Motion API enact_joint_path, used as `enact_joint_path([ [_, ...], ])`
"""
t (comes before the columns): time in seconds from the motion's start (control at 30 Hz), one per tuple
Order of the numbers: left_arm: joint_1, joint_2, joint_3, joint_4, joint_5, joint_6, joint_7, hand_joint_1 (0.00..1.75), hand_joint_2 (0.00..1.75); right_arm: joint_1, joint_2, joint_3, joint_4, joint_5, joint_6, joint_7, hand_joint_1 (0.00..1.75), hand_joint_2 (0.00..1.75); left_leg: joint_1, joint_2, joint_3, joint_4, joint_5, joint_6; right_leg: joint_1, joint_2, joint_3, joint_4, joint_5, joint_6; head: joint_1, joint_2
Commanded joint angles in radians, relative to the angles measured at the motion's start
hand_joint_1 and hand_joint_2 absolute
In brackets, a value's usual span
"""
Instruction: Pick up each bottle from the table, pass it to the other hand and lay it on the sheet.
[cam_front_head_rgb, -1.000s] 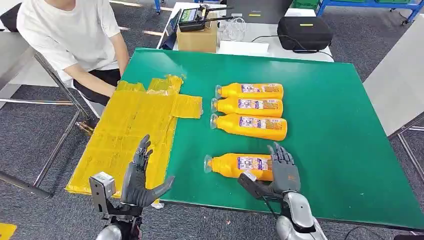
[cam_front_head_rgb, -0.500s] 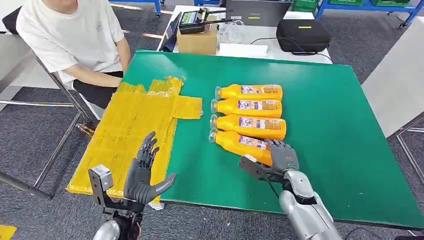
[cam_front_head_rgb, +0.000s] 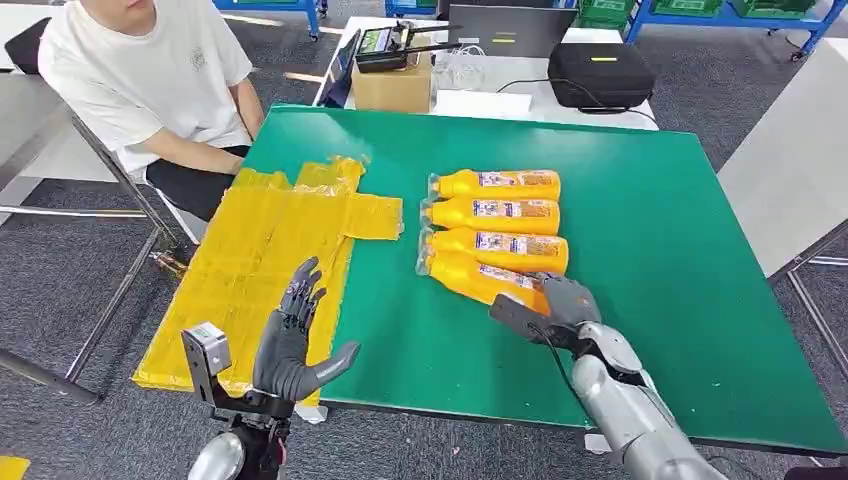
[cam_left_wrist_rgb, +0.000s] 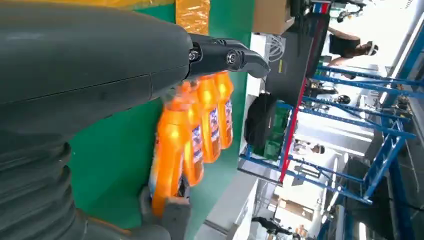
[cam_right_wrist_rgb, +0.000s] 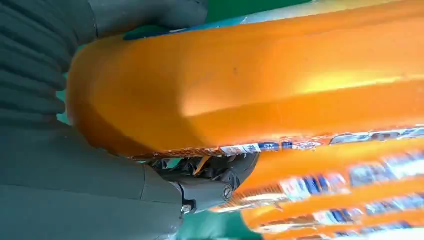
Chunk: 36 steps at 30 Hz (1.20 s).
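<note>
Orange bottle (cam_front_head_rgb: 483, 282) seemingly within right hand (cam_front_head_rgb: 562, 306)

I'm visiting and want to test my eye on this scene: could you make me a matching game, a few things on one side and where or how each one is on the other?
Things:
1. right hand
2. left hand
3. yellow sheet
4. cardboard box

States:
A. spread over the green table's left edge
B. gripping the nearest orange bottle
C. on the white table beyond
D. held up, fingers apart, holding nothing

Pairs: 1-B, 2-D, 3-A, 4-C
</note>
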Motion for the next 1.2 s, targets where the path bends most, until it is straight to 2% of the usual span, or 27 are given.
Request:
enact_joint_path([
  [0.03,-0.053,0.032,-0.040,0.098,-0.033,0.095,-0.039,0.00,1.75,0.201,0.012,-0.038,-0.175,-0.273,0.058,-0.207,1.75,1.75,0.001,-0.006,-0.003,-0.004,0.003,0.002,0.002,-0.005,0.000,-0.004,0.001,-0.005,0.000,0.000],
  [0.1,-0.065,0.024,-0.044,0.129,-0.042,0.142,-0.041,0.00,1.75,0.258,0.034,-0.056,-0.307,-0.392,0.068,-0.287,1.75,1.75,0.001,-0.006,-0.002,-0.002,0.001,0.002,0.001,-0.005,0.000,-0.002,0.000,-0.003,0.000,0.000],
  [0.13,-0.070,0.024,-0.047,0.140,-0.040,0.144,-0.041,0.00,1.75,0.266,0.034,-0.048,-0.332,-0.397,0.069,-0.280,1.75,1.75,0.001,-0.008,-0.003,-0.003,0.001,0.002,0.002,-0.006,0.000,-0.003,0.000,-0.004,0.000,0.000],
  [0.2,-0.079,0.009,-0.047,0.186,0.000,0.157,-0.021,0.00,1.75,0.301,0.067,-0.064,-0.440,-0.470,0.040,-0.333,1.75,1.75,0.001,-0.006,-0.006,-0.002,0.001,0.002,0.001,-0.003,-0.003,-0.001,0.000,-0.003,0.000,0.000],
  [0.33,-0.085,0.018,-0.085,0.217,0.046,0.130,-0.027,0.00,1.75,0.313,0.102,-0.066,-0.529,-0.525,-0.011,-0.341,1.75,1.75,0.000,-0.004,-0.014,-0.002,0.001,0.003,0.001,-0.002,-0.010,-0.001,0.000,-0.005,0.000,0.000],
  [0.37,-0.084,0.038,-0.117,0.205,0.049,0.087,-0.042,0.00,1.75,0.308,0.116,-0.074,-0.538,-0.546,-0.034,-0.349,1.75,1.75,0.000,-0.004,-0.015,-0.001,0.000,0.002,0.001,-0.002,-0.012,0.001,0.000,-0.003,-0.001,0.000],
  [0.47,-0.090,0.097,-0.194,0.183,-0.028,0.022,-0.076,0.00,1.75,0.272,0.143,-0.072,-0.516,-0.587,-0.036,-0.351,1.75,1.75,0.000,-0.004,-0.016,-0.002,0.000,0.002,0.001,-0.003,-0.013,0.000,-0.001,-0.004,0.000,0.000],
  [0.53,-0.081,0.067,-0.155,0.174,0.001,0.034,-0.064,0.00,1.75,0.254,0.153,-0.059,-0.495,-0.588,-0.040,-0.345,1.75,1.75,0.000,-0.003,-0.018,-0.001,0.001,0.001,0.000,-0.002,-0.014,0.001,0.000,-0.002,0.000,0.000],
  [0.57,-0.081,0.045,-0.133,0.175,0.088,0.002,0.003,0.00,1.75,0.249,0.159,-0.051,-0.487,-0.590,-0.045,-0.346,1.75,1.75,0.000,-0.002,-0.018,-0.002,0.001,0.002,0.000,-0.001,-0.014,0.000,0.000,-0.004,0.000,0.000],
  [0.77,-0.125,0.069,-0.151,0.114,0.176,-0.135,-0.003,0.00,1.75,0.163,0.204,0.071,-0.383,-0.607,0.006,-0.353,1.75,1.75,0.000,-0.002,-0.020,-0.001,0.001,0.002,0.001,0.000,-0.018,0.001,0.001,-0.004,0.000,0.000],
  [1.1,-0.137,0.053,-0.184,0.098,0.180,-0.135,0.010,0.00,1.75,0.129,0.221,0.184,-0.302,-0.518,-0.017,-0.369,1.75,1.75,0.000,-0.003,-0.019,-0.002,0.001,0.002,0.000,-0.002,-0.015,0.001,0.000,-0.003,0.000,0.000],
  [1.2,-0.154,0.030,-0.184,0.111,0.186,-0.079,0.012,0.00,1.75,0.142,0.242,0.255,-0.283,-0.461,-0.054,-0.396,1.75,1.75,0.000,-0.003,-0.020,-0.001,0.001,0.001,0.001,-0.003,-0.015,0.001,0.000,-0.003,0.000,0.000],
])
